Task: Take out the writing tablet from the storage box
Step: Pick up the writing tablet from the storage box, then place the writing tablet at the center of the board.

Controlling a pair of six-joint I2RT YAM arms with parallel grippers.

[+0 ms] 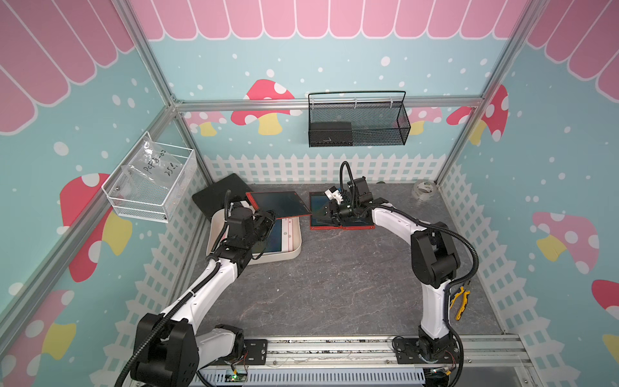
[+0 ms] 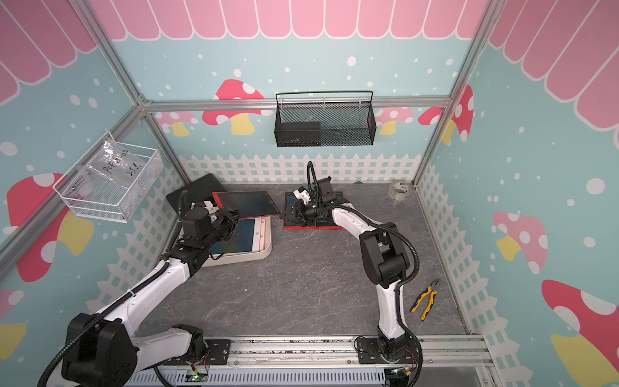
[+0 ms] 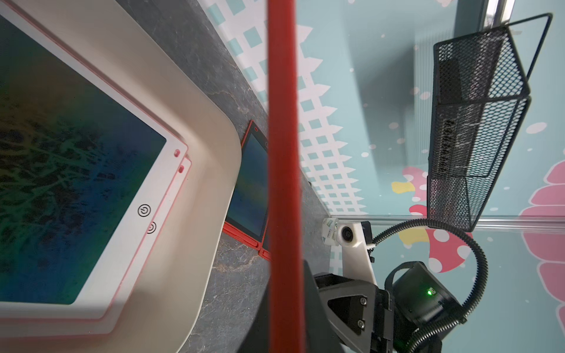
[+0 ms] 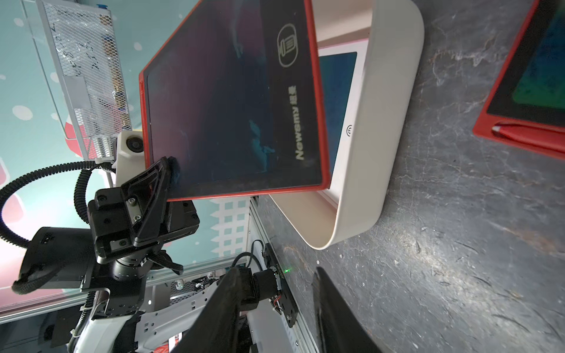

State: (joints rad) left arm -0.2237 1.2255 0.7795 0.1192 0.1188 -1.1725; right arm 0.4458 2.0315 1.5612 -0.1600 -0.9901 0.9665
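Left tool [image 4: 169, 171] pinching corner of red writing tablet [image 4: 232, 107], held clear above storage box [image 4: 382, 137], probably for handoff to empty, part-open right tool [image 4: 276, 270].

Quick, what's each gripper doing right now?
Left gripper: closed, holding the red-framed writing tablet.
Right gripper: open, holding nothing.

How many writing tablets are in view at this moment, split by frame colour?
Red-framed tablets: 3 (held red tablet in the left gripper; two red tablets side by side on the table)
White-and-pink-framed tablets: 2, stacked in the storage box
Total: 5
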